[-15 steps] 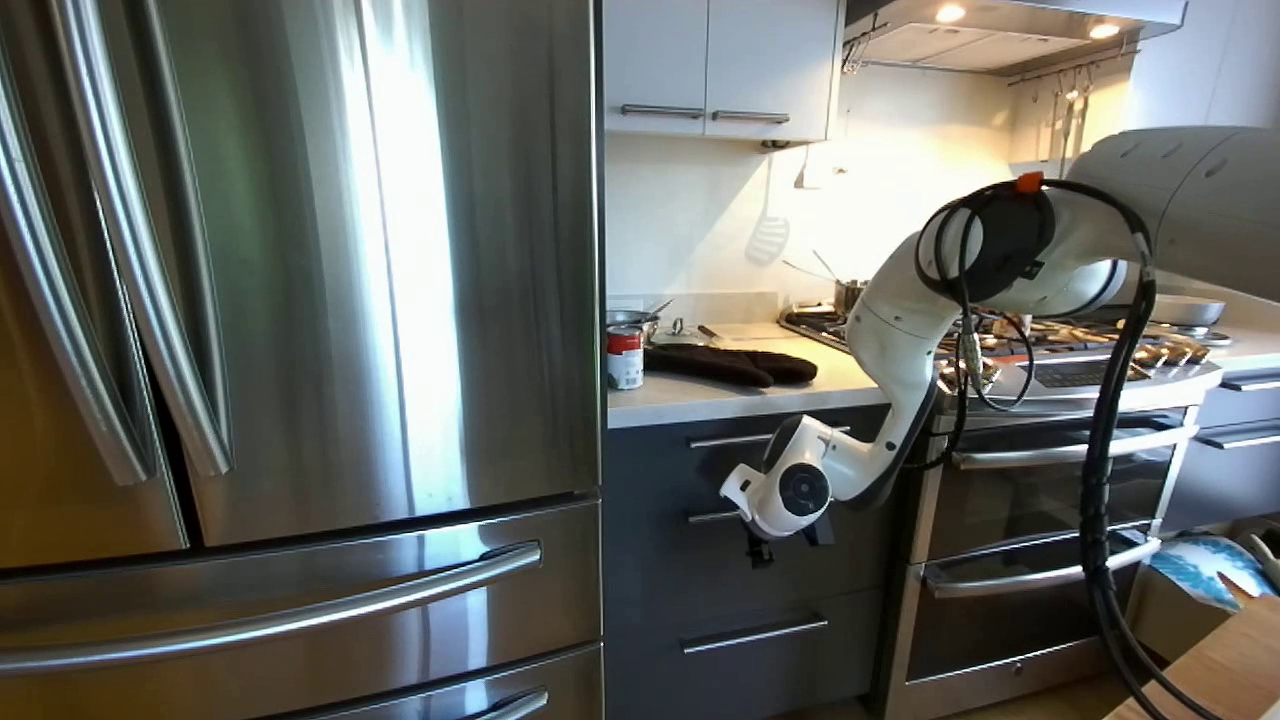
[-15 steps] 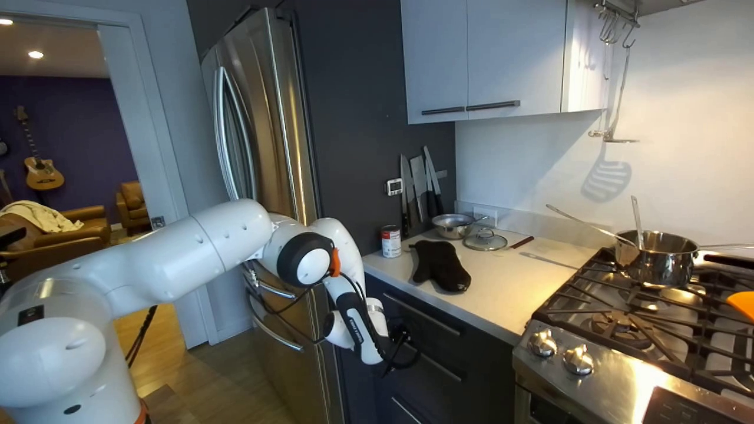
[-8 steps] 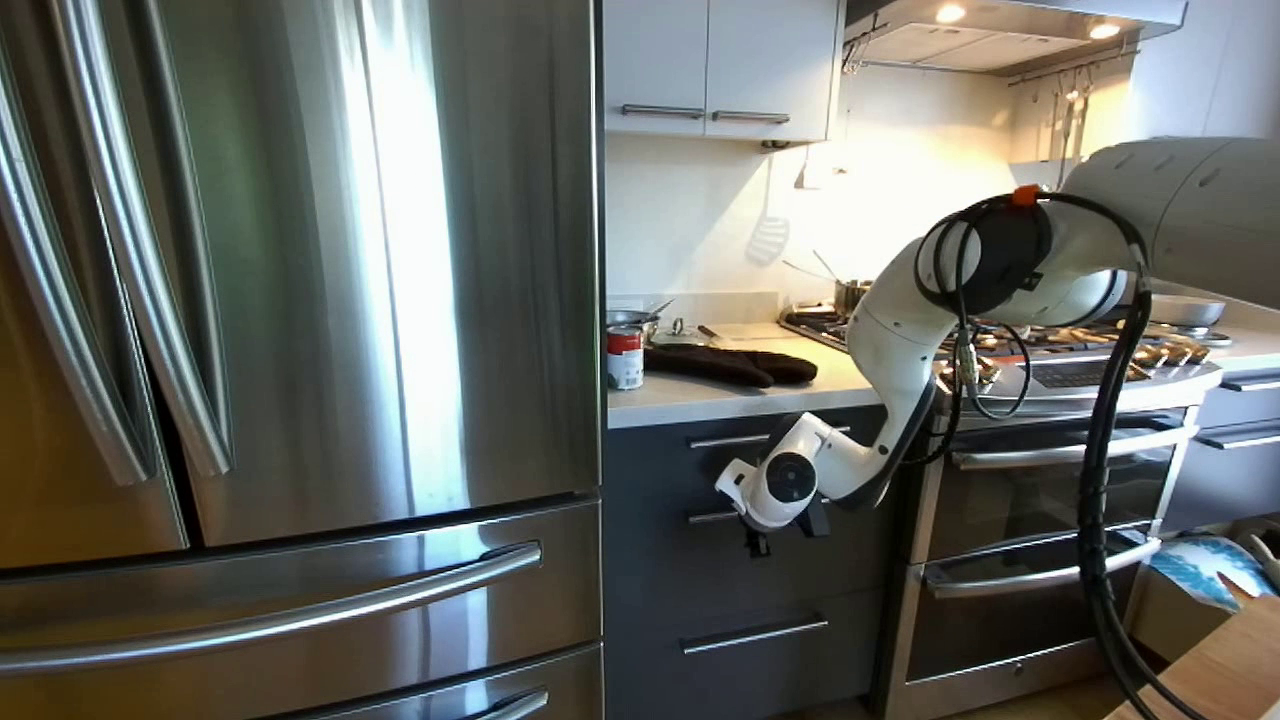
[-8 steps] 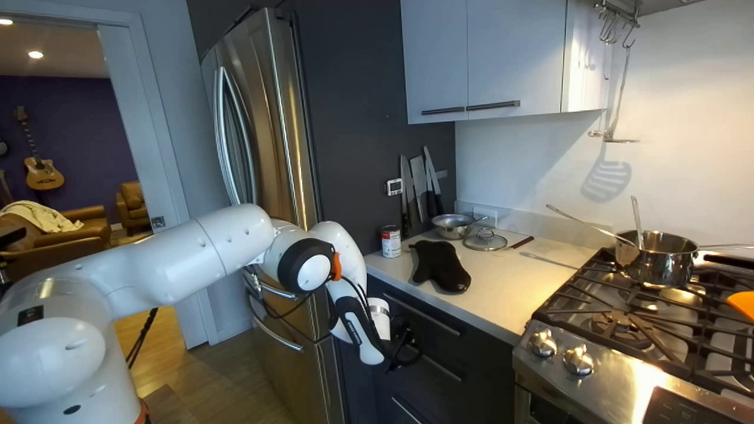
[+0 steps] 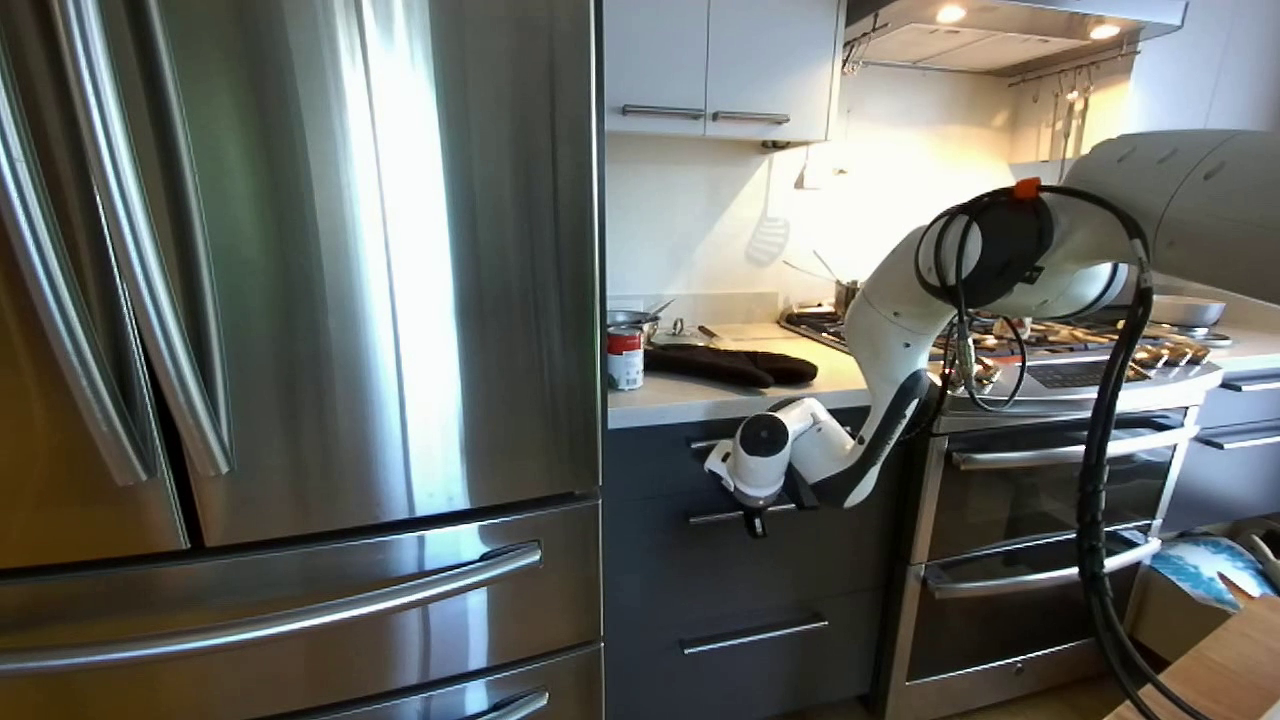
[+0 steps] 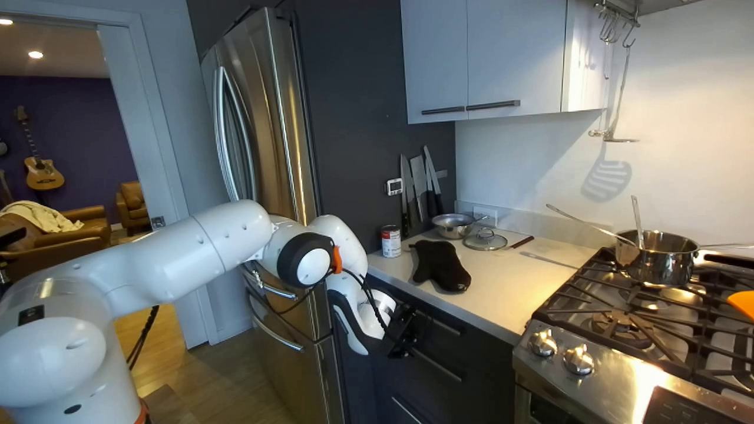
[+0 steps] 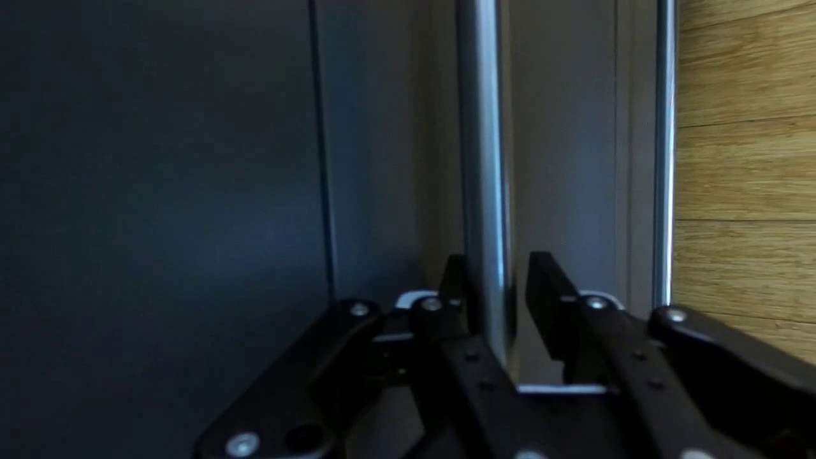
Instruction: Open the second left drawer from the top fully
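Observation:
The second left drawer from the top (image 5: 660, 560) has a dark grey flat front and stands closed. Its slim silver bar handle (image 7: 486, 146) runs between the jaws of my gripper (image 7: 498, 262) in the wrist view. One finger (image 7: 454, 275) sits right beside the bar and seems to touch it; a narrow gap separates the opposite finger (image 7: 542, 287) from it. The jaws are partly closed but not shut on the bar. In an exterior view the gripper (image 6: 405, 347) is at the drawer front, where its dark fingers are hard to make out.
Above lies the top drawer (image 7: 191, 159), and below is the bottom drawer's handle (image 5: 755, 637). A steel fridge (image 5: 480, 300) stands on one side, a double oven (image 5: 1040, 500) on the other. A can (image 6: 390, 242) and a black mitt (image 6: 440, 265) rest on the counter.
My gripper has risen and tilted, moving in towards the second drawer's handle. Its jaws have come closer together. The drawer has not moved.

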